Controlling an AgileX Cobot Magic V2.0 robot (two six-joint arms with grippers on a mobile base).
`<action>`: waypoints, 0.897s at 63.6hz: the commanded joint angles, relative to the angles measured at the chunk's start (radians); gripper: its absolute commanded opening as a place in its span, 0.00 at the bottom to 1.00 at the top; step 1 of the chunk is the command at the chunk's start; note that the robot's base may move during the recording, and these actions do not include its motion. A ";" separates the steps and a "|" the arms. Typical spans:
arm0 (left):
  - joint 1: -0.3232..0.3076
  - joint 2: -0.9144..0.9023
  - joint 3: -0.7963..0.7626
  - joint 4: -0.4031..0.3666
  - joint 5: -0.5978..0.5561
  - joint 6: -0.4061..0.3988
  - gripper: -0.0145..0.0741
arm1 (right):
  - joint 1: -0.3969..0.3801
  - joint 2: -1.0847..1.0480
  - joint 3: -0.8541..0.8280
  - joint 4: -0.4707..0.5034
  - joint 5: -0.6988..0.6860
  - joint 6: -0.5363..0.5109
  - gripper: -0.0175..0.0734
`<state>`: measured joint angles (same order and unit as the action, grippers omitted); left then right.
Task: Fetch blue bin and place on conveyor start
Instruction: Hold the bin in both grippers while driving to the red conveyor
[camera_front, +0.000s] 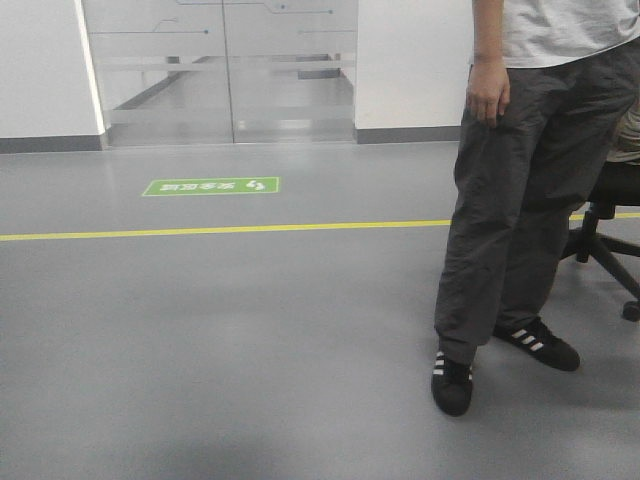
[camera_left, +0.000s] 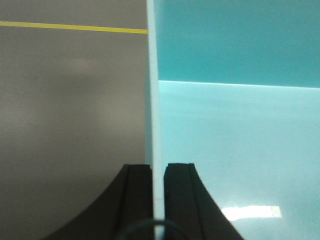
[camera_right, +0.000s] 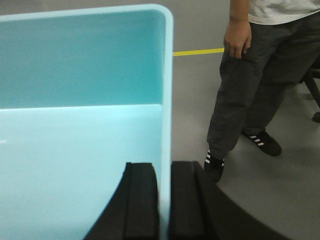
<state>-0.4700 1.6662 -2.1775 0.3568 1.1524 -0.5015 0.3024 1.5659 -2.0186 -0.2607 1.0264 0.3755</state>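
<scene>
Both tools are pinched narrow on the blue bin (camera_right: 75, 130). Your left tool (camera_left: 159, 172) grips its left wall, one finger outside and one inside, and your right tool (camera_right: 164, 172) grips the right wall the same way. So the bin hangs between the two arms, its hollow to the right of the left tool and to the left of the right one, with grey floor (camera_front: 250, 330) showing past both walls. Neither arm is nearer; they appear to share the load. You cannot tell from these views which way the bin's long axis runs. No conveyor start shows anywhere, so you cannot tell which way it lies. A person (camera_front: 520, 200) stands near on the right, in front of an office chair (camera_front: 610, 215); allow for them in any turn that way.
</scene>
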 joint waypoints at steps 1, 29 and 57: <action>-0.005 -0.015 -0.011 -0.008 -0.050 -0.004 0.04 | 0.000 -0.010 -0.015 0.001 -0.042 -0.008 0.02; -0.005 -0.015 -0.011 -0.008 -0.050 -0.004 0.04 | 0.000 -0.010 -0.015 0.001 -0.042 -0.008 0.02; -0.005 -0.015 -0.011 0.033 -0.050 -0.004 0.04 | 0.000 -0.010 -0.015 0.001 -0.042 -0.008 0.02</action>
<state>-0.4700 1.6662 -2.1775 0.3791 1.1505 -0.5015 0.3024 1.5659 -2.0202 -0.2546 1.0264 0.3755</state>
